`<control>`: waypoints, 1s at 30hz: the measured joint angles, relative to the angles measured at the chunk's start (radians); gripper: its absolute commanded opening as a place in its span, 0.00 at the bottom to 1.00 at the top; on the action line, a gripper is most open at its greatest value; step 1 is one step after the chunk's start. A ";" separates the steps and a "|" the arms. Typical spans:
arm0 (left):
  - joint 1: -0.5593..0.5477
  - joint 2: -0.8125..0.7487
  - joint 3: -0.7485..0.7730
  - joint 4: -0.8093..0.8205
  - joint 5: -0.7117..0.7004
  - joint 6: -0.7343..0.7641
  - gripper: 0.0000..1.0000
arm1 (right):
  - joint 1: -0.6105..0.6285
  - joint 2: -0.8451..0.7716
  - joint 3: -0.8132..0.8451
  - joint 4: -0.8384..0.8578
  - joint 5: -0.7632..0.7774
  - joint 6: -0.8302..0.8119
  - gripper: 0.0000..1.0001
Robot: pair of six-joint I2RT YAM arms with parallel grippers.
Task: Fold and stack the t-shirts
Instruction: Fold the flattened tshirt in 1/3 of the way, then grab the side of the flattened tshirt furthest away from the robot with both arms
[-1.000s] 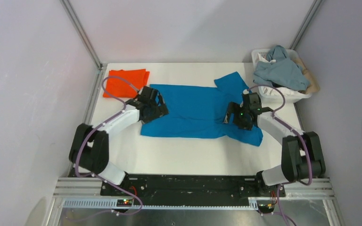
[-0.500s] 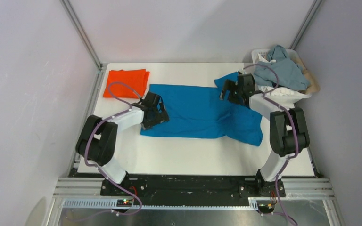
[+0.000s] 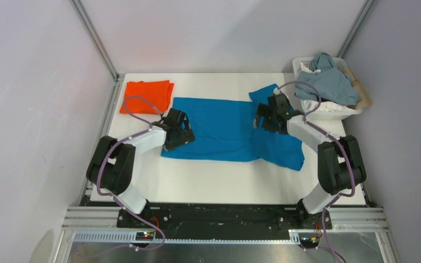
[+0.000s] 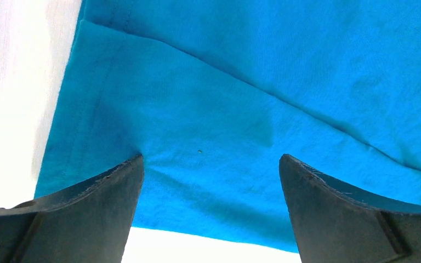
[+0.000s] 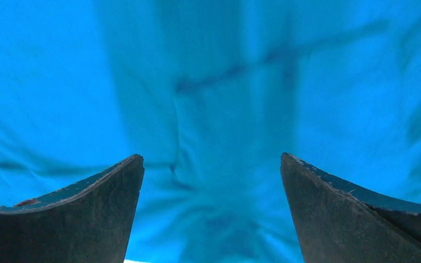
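Observation:
A bright blue t-shirt [image 3: 227, 131] lies spread across the middle of the white table [image 3: 219, 181], one sleeve pointing to the back right. An orange t-shirt [image 3: 147, 96] lies folded at the back left. My left gripper [image 3: 182, 131] hovers open over the blue shirt's left end; in the left wrist view blue cloth [image 4: 214, 126] and its hem fill the gap between wide-apart jaws. My right gripper [image 3: 264, 116] stands open over the shirt's right part near the sleeve, with wrinkled blue cloth [image 5: 214, 137] below and nothing pinched.
A white basket [image 3: 335, 112] heaped with grey-blue and other cloths [image 3: 326, 82] stands at the back right corner. Grey walls close in the table on three sides. Bare white table runs along the front of the blue shirt.
The right arm swung from the shirt's right front toward the back sleeve, then moved slightly nearer the front and left. The left gripper slid a little forward along the left end. Both stayed open.

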 measured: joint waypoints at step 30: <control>-0.157 -0.779 -0.603 0.045 0.013 -0.266 1.00 | 0.169 -0.744 -0.699 -0.241 -0.098 0.311 0.99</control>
